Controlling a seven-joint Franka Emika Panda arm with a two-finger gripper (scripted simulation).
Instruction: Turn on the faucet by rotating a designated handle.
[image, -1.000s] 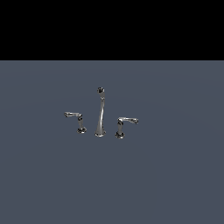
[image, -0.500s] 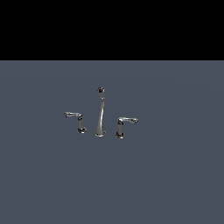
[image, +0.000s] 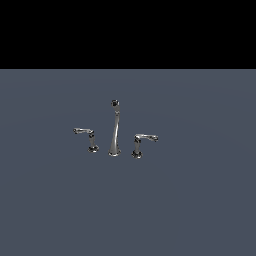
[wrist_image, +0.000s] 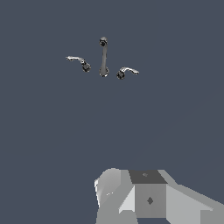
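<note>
The chrome faucet stands on the flat grey surface (image: 190, 200). Its tall tapering spout (image: 115, 130) has a dark tip. The handle (image: 86, 133), a slim straight lever on a short post, is at the exterior view's left of the spout. A slightly bigger handle with a curved arm (image: 144, 139) is at the spout's right. The wrist view shows the spout (wrist_image: 103, 57), the handle (wrist_image: 77, 60) and the bigger handle (wrist_image: 127, 71) far off. Only a grey blocky part of my gripper (wrist_image: 144, 197) shows at that picture's edge, well away from the faucet. Its fingertips are hidden. The arm is out of the exterior view.
The grey surface stretches all around the faucet. A black band (image: 128, 32) fills the exterior view above it.
</note>
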